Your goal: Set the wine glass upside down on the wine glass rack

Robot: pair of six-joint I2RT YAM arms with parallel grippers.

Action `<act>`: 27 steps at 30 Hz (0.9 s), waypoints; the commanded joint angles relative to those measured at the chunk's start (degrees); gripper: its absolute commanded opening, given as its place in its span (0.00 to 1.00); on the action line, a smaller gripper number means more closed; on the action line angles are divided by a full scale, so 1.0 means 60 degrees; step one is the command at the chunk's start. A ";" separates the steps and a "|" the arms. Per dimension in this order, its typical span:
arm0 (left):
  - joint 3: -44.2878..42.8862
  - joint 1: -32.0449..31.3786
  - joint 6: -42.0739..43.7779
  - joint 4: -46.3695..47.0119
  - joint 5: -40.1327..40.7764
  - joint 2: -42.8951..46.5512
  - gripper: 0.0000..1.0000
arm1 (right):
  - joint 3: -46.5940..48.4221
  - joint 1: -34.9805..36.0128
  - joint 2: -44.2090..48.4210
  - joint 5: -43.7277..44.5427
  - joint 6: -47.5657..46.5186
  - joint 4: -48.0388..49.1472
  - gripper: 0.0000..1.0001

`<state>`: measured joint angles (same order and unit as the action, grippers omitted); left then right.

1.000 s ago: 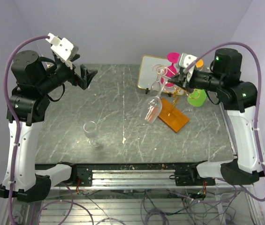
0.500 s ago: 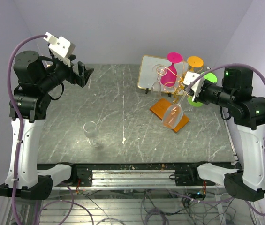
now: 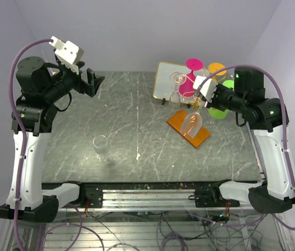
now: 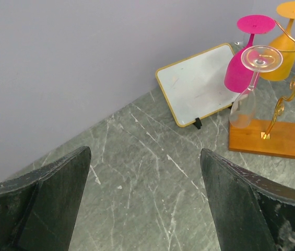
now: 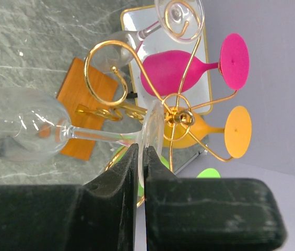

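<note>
1. The right gripper (image 5: 143, 151) is pressed together on the foot of the clear wine glass (image 5: 27, 130), which is seen edge-on. This pinch is plain only in the right wrist view.
2. The glass is held tilted, bowl lowest, over the orange-brown base of the gold wire wine glass rack (image 3: 203, 137). Whether its foot sits in a scrolled arm cannot be told.
3. A pink glass (image 5: 178, 68), an orange glass (image 5: 238, 130), a largely hidden green glass (image 3: 219, 112) and a second clear glass (image 4: 246, 99) are hung upside down on the rack.
4. The left gripper (image 4: 145, 153) is spread wide and holds nothing above the grey marbled bench (image 3: 137, 120). The held glass is cut off in its view.
5. A gold-framed rectangular panel (image 4: 199, 83) is propped beside the rack. A third clear glass (image 3: 101, 148), standing upright, is shown only from the top.
</note>
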<state>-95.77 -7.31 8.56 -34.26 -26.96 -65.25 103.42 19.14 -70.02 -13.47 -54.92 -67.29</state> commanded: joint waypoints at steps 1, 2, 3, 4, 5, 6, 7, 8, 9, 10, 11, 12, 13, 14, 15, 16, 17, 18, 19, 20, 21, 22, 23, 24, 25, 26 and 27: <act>-0.0020 0.0081 -0.0004 0.0311 0.0044 0.0014 0.96 | 0.0053 0.0336 -0.0181 0.0504 0.0029 0.0708 0.00; -0.0033 0.0077 -0.0005 0.0306 0.0030 0.0004 0.96 | 0.0053 0.0406 -0.0236 0.0604 0.0014 0.0755 0.00; -0.0035 0.0076 0.0002 0.0307 0.0026 0.0006 0.96 | 0.0070 0.0457 -0.0279 0.0717 0.0005 0.0801 0.00; -0.0052 0.0076 0.0008 0.0305 0.0018 -0.0006 0.96 | 0.0085 0.0526 -0.0327 0.0830 -0.0009 0.0833 0.00; -0.0050 0.0076 0.0009 0.0305 0.0014 -0.0008 0.96 | 0.0079 0.0586 -0.0368 0.0952 -0.0036 0.0862 0.00; -0.0070 0.0076 0.0022 0.0305 0.0011 -0.0019 0.96 | 0.0066 0.0657 -0.0406 0.1081 -0.0045 0.0921 0.00; -0.0078 0.0076 0.0024 0.0294 0.0018 -0.0022 0.96 | 0.0051 0.0710 -0.0449 0.1203 -0.0046 0.0981 0.00; -0.0092 0.0076 0.0026 0.0291 0.0014 -0.0043 0.96 | 0.0049 0.0752 -0.0489 0.1301 -0.0058 0.1031 0.00; -0.0104 0.0076 0.0024 0.0290 0.0019 -0.0056 0.96 | 0.0033 0.0811 -0.0532 0.1381 -0.0068 0.1085 0.00; -0.0106 0.0072 0.0024 0.0290 0.0012 -0.0052 0.96 | 0.0021 0.0861 -0.0565 0.1460 -0.0083 0.1135 0.00; -0.0108 0.0079 0.0024 0.0290 0.0007 -0.0059 0.96 | 0.0007 0.0911 -0.0606 0.1525 -0.0077 0.1184 0.00; -0.0116 0.0084 0.0037 0.0290 -0.0006 -0.0061 0.96 | 0.0011 0.0971 -0.0650 0.1590 -0.0089 0.1234 0.00; -0.0111 0.0090 0.0042 0.0283 -0.0024 -0.0053 0.96 | 0.0013 0.1015 -0.0681 0.1651 -0.0090 0.1289 0.00; -0.0109 0.0090 0.0063 0.0276 -0.0024 -0.0058 0.96 | 0.0019 0.1097 -0.0723 0.1750 -0.0091 0.1328 0.00; -0.0101 0.0091 0.0075 0.0265 -0.0030 -0.0044 0.96 | 0.0031 0.1166 -0.0778 0.1825 -0.0103 0.1372 0.00; -0.0087 0.0083 0.0082 0.0261 -0.0029 -0.0040 0.96 | 0.0041 0.1231 -0.0810 0.1918 -0.0107 0.1433 0.00; -0.0069 0.0090 0.0095 0.0261 -0.0027 -0.0034 0.96 | 0.0035 0.1282 -0.0855 0.1998 -0.0113 0.1476 0.00; -0.0054 0.0091 0.0097 0.0261 -0.0027 -0.0024 0.96 | 0.0046 0.1343 -0.0899 0.2072 -0.0117 0.1517 0.00; -0.0050 0.0091 0.0110 0.0254 -0.0023 -0.0030 0.96 | 0.0056 0.1411 -0.0935 0.2147 -0.0107 0.1561 0.00; -0.0037 0.0091 0.0125 0.0240 -0.0015 -0.0027 0.96 | 0.0039 0.1467 -0.0962 0.2188 -0.0105 0.1598 0.00; -0.0032 0.0091 0.0139 0.0253 -0.0016 -0.0027 0.96 | 0.0024 0.1483 -0.0998 0.2211 -0.0118 0.1637 0.00; -0.0022 0.0091 0.0141 0.0256 -0.0003 -0.0023 0.96 | 0.0013 0.1608 -0.1032 0.2240 -0.0120 0.1668 0.00; -0.0021 0.0091 0.0153 0.0254 0.0007 -0.0023 0.96 | 0.0006 0.1776 -0.1062 0.2278 -0.0120 0.1688 0.00; -0.0009 0.0091 0.0152 0.0260 0.0007 -0.0030 0.96 | -0.0002 0.1846 -0.1082 0.2286 -0.0120 0.1713 0.00; 0.0001 0.0091 0.0155 0.0261 -0.0006 -0.0024 0.96 | -0.0007 0.1906 -0.1110 0.2273 -0.0120 0.1739 0.00; 0.0008 0.0091 0.0163 0.0261 -0.0008 -0.0023 0.96 | 0.0005 0.1963 -0.1128 0.2262 -0.0120 0.1750 0.00; 0.0009 0.0089 0.0170 0.0239 -0.0010 -0.0023 0.96 | 0.0031 0.2010 -0.1152 0.2230 -0.0120 0.1744 0.00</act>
<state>-95.77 -7.27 8.99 -34.22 -27.00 -65.58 103.42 29.80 -76.88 -0.80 -55.51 -59.86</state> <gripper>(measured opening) 0.961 0.040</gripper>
